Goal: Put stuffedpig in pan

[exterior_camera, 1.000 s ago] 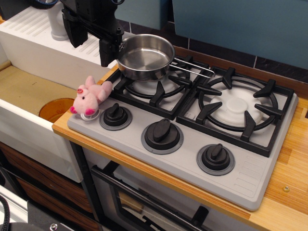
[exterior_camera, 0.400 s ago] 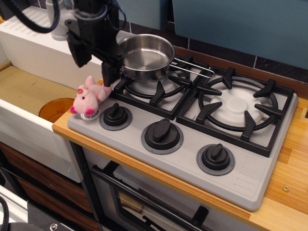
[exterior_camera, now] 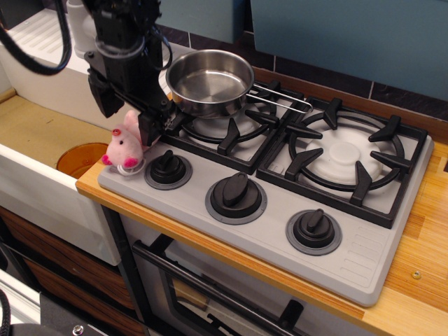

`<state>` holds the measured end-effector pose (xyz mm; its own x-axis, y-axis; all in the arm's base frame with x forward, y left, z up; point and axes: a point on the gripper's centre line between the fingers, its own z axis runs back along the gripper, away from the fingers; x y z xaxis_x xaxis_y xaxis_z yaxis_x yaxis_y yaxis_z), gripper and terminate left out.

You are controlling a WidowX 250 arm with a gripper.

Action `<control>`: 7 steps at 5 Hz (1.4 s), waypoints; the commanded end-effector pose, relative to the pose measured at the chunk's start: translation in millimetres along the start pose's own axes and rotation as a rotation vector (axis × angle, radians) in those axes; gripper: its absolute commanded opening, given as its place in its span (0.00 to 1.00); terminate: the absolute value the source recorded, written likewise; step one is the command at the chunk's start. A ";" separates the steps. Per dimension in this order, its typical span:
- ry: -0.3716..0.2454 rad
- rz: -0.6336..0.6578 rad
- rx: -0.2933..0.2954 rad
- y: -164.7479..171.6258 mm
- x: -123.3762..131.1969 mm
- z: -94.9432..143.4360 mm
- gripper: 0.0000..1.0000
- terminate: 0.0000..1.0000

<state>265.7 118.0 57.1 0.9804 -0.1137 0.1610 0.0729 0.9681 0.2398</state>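
A wooden counter (exterior_camera: 420, 259) runs along the wall, with a grey stove top (exterior_camera: 364, 259) set into it. The stove carries two burners under black grates and three black knobs (exterior_camera: 236, 195) along its front edge. Behind it the wall is teal above a band of dark tiles (exterior_camera: 392, 91). To the left sits a pale sink (exterior_camera: 42, 133) with an orange see-through bowl (exterior_camera: 80, 157) in it and a white ribbed draining board (exterior_camera: 42, 38) behind.

The pan (exterior_camera: 210, 80) stands on the left burner's grate, shiny and empty, its thin wire handle pointing right toward the second burner.

The pig (exterior_camera: 122, 145) lies at the stove's front left corner, just left of the first knob, snout toward the sink, well outside the pan.

The black pincer (exterior_camera: 126, 115) hangs right over the pig with its two fingers spread wide: one finger (exterior_camera: 103, 94) stands behind the toy on the sink side, the other (exterior_camera: 150, 126) comes down by its rear, beside the grate. Whether either finger touches the plush cannot be told.
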 end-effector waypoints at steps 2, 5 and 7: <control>-0.065 0.011 -0.015 -0.4 1.3 -20.6 1.00 0.00; -0.025 0.019 -0.025 1.3 1.8 -31.8 0.00 0.00; 0.036 -0.003 0.020 1.1 0.4 -35.1 0.00 0.00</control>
<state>268.8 125.4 22.6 0.9894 -0.1056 0.1000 0.0775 0.9646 0.2522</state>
